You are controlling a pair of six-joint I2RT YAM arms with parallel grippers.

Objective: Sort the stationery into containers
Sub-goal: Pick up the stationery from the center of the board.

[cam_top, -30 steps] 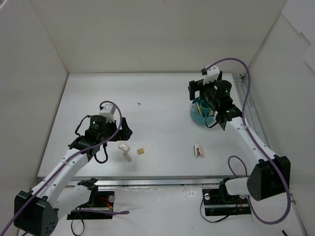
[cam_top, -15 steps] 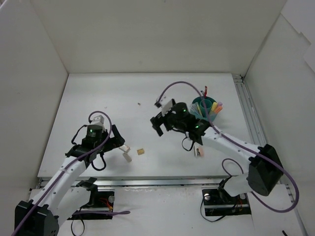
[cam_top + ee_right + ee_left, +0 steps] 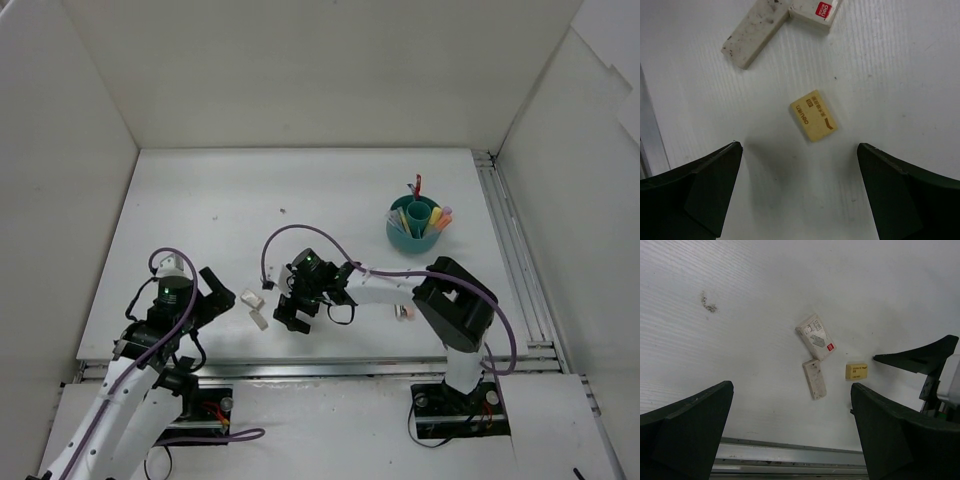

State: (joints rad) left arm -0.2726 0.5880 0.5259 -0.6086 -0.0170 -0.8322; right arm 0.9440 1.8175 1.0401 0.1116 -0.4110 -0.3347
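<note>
**Right tool staged for eraser pick**

Right tool (image 3: 798,151) hangs over the near middle of the desk (image 3: 300,200), fingers spread wide and holding nothing. The tan eraser (image 3: 813,122) lies flat on the desk between them. Two white erasers, one sleeved (image 3: 816,336) and one bare (image 3: 814,378), lie just to its left. Left tool (image 3: 792,385) is also wide and empty, at the near left. The teal organiser (image 3: 412,236) stands at the far right, well apart, with pens and markers upright in it.

Step in hand, as judged: picking up the erasers. The next move calls for a straight descent, centring the tan eraser, then closing across its narrow sides without nudging the white erasers.
</note>
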